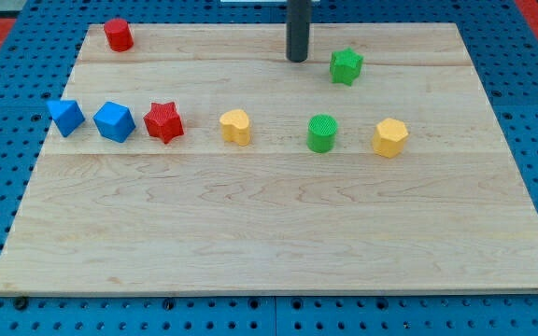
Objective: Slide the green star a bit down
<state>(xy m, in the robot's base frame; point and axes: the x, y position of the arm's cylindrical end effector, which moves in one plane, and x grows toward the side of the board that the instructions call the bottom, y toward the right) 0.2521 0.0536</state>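
Wooden desk (278,233), pale planks, resting on a blue pegboard surface (530,140).

Item 1: green star (346,66), near the view's top, right of centre, lying flat on the desk.

Item 2: my tip (297,60), the lower end of a straight dark rod that comes in from the view's top edge. It stands just to the view's left of the green star, near it but apart. The tool is a plain rod with no jaws, so it is neither apart, together nor clamped on anything.

Item 3: red cylinder (118,35), at the view's top left corner of the desk.

Items 4–9, a loose row across the middle, from the view's left: blue triangle-like block (65,117); blue cube (114,121); red star (163,122); yellow heart-like block (236,127); green cylinder (322,133), below the green star and well apart from it; yellow hexagon-like block (390,137).
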